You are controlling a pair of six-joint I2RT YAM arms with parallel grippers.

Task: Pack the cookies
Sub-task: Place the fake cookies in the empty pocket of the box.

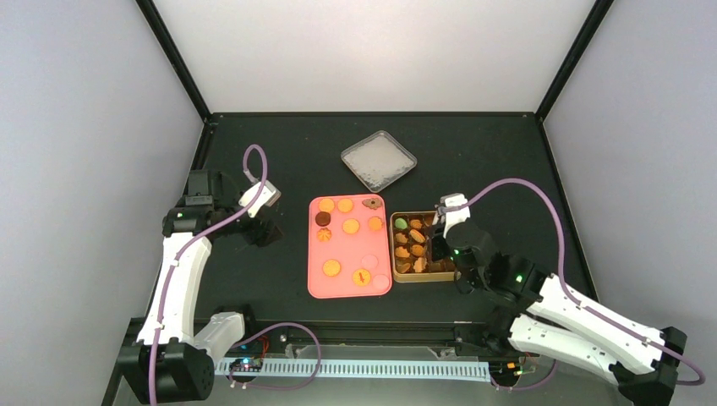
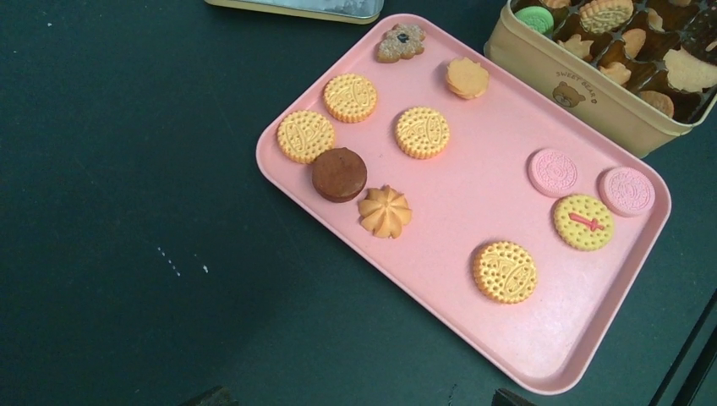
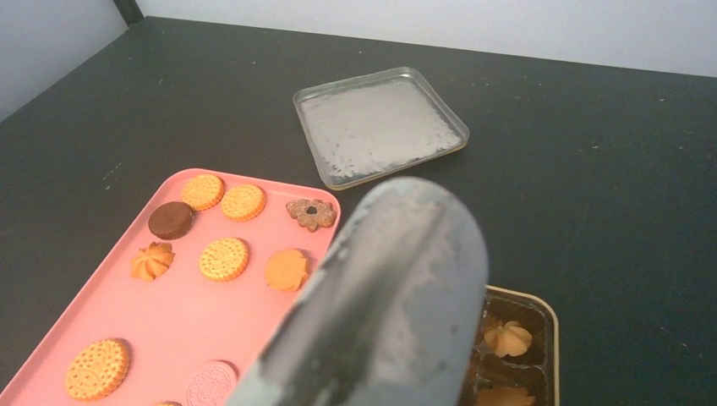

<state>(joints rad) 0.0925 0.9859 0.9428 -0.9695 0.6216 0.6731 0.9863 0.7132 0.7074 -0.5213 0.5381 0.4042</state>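
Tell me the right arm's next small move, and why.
Probably swing the right gripper, shut on the metal tongs, left from over the tin toward the pale pink cookie by the tin-side edge of the pink tray. Eleven cookies lie unpacked on the tray, and that one looks closest to the tongs.

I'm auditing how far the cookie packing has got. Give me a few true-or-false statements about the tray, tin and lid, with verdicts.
1. The lid sits on the tin. False: it lies apart, beyond the pink tray.
2. A dark brown round cookie lies on the pink tray. True.
3. The green cookie is on the pink tray. False: it is in the tin.
4. Two pale pink cookies lie on the pink tray. True.
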